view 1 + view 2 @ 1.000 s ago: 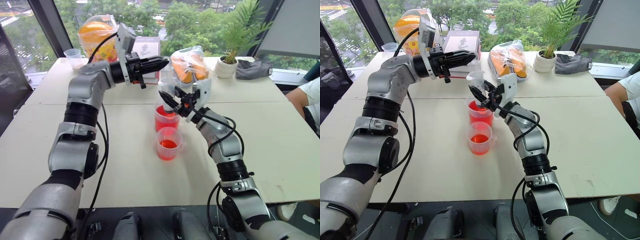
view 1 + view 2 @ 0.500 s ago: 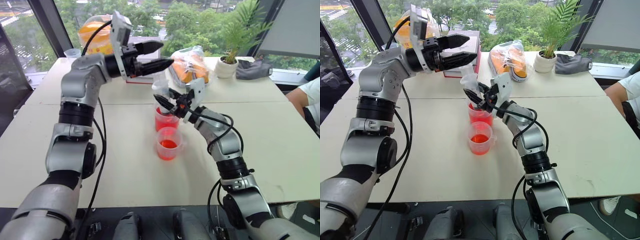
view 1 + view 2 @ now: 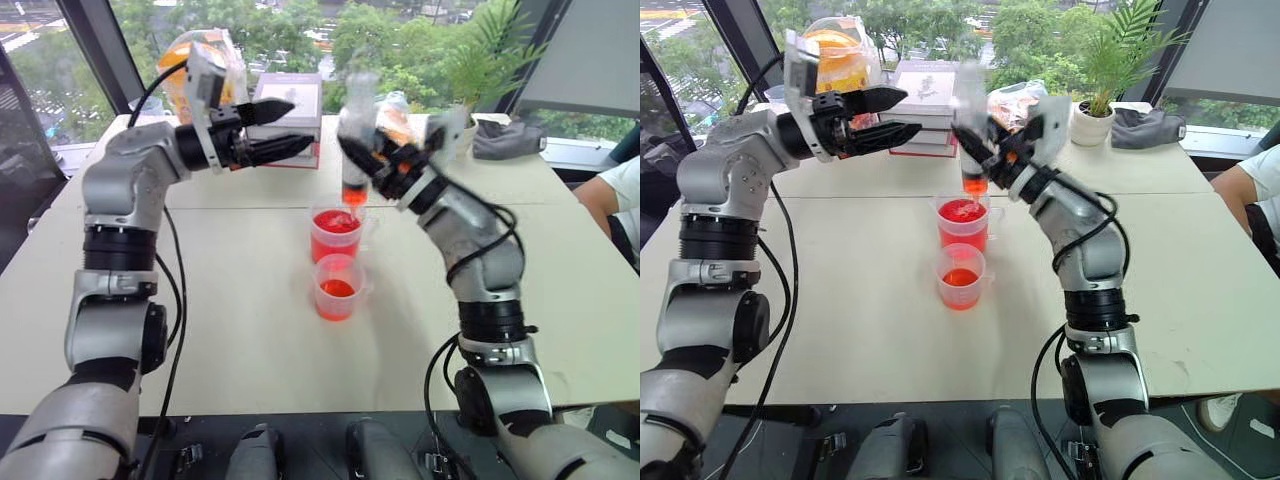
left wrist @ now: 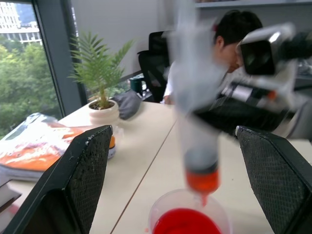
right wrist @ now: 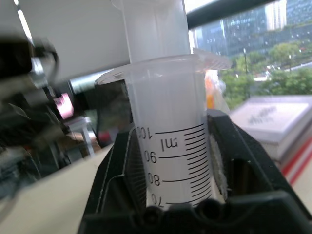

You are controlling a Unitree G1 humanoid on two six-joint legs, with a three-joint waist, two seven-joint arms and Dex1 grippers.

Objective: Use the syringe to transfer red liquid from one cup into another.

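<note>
clear plastic syringe [image 5: 170, 141], glossy cups [image 3: 336, 232], seemingly matt table [image 3: 250, 330]

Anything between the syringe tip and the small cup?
Nothing visible. The syringe, held by the right gripper, hangs tip-down over the large cup; the small cup stands just in front, open-topped. The open left gripper is off to the side.

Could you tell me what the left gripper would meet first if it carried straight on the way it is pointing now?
Most likely the large clear plastic syringe, held upright by the right gripper. The open left gripper points sideways toward it, and the left wrist view shows it between the fingers. Depth is unclear, so it might pass just beside it.
</note>
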